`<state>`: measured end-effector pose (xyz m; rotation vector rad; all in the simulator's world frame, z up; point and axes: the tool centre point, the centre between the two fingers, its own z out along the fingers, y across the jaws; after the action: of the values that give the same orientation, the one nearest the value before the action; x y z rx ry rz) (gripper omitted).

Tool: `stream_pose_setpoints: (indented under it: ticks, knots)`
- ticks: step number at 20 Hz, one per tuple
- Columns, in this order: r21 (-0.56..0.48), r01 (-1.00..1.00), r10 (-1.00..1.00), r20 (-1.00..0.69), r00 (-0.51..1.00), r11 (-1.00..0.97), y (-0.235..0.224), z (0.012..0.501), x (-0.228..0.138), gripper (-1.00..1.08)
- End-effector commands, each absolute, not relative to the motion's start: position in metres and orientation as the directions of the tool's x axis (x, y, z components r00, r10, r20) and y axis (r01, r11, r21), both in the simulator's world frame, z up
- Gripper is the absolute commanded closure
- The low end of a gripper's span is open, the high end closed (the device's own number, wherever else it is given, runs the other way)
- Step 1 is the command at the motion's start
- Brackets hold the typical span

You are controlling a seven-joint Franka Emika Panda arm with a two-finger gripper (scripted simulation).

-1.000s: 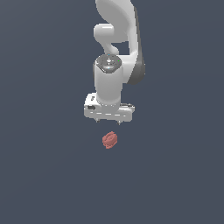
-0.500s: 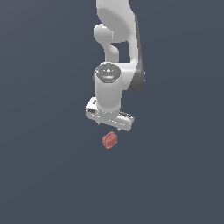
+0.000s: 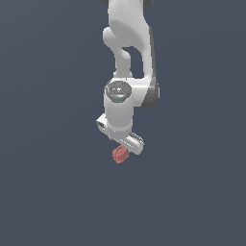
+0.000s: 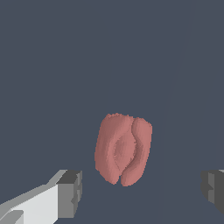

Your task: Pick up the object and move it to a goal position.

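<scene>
The object (image 3: 120, 154) is a small dull-red, lumpy, ridged lump lying on the dark grey floor. In the exterior view it sits just below the white hand of the arm, partly covered by it. My gripper (image 3: 124, 146) hangs straight over it, with the hand turned at a slant. In the wrist view the object (image 4: 124, 148) fills the middle, and my gripper (image 4: 142, 190) is open. One grey fingertip (image 4: 70, 192) stands to one side of the object and the other fingertip (image 4: 214, 186) is far off to the opposite side. Neither pad touches it.
The white arm (image 3: 127, 43) rises from the hand to the exterior view's top edge. All around lies plain dark grey floor (image 3: 57, 192), with no other objects or markers in view.
The hand has come down toward the object and has twisted about its vertical axis. The object has stayed where it was.
</scene>
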<state>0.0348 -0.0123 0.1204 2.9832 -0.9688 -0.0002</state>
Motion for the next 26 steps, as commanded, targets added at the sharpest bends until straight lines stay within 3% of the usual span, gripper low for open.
stream_pose_setpoints:
  ticks: [1, 18, 26]
  knots:
    - [0.003, -0.636, -0.636, 0.001, 0.772, -0.772, -0.012, 0.115, 0.038, -0.92]
    - [0.0, -0.737, -0.737, 0.0, 0.676, -0.676, -0.011, 0.101, 0.043, -0.92]
    - [0.0, -0.74, -0.74, 0.0, 0.673, -0.673, -0.011, 0.065, 0.042, -0.92]
